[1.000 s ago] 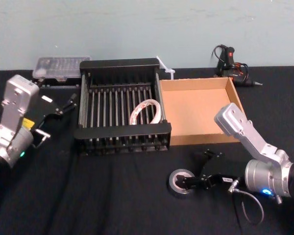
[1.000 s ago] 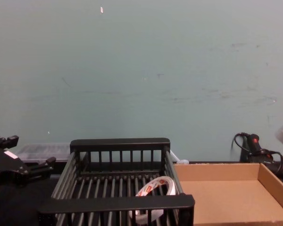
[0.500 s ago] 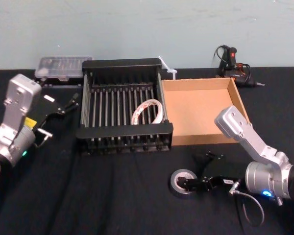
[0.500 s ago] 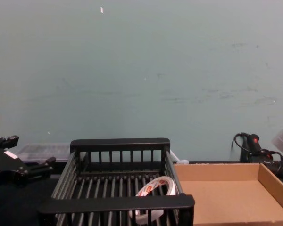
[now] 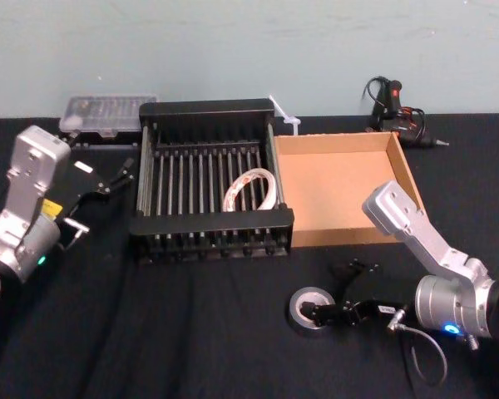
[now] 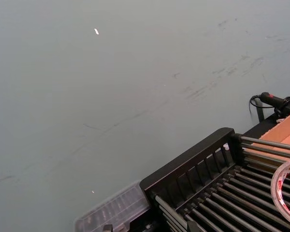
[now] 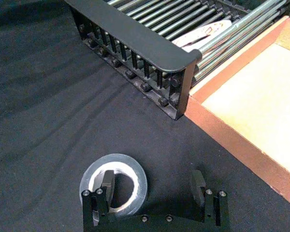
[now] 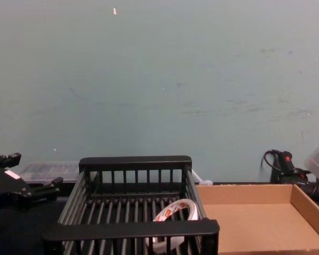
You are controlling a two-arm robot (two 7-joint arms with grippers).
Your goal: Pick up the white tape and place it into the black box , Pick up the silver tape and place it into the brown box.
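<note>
Right hand (image 5: pixel 336 291) hangs wide open, empty, over the silver tape (image 5: pixel 309 306) near the counter's front edge. On the right wrist view, one finger dips into the roll's core, seemingly to pinch its wall. Chest-on, the white tape (image 8: pixel 175 212) lies inside the black box (image 8: pixel 132 229); left hand (image 8: pixel 27 187) idles open.

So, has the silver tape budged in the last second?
No. The silver tape sits at the same spot on the cloth in front of the brown box. The open right gripper has one finger in its core.
</note>
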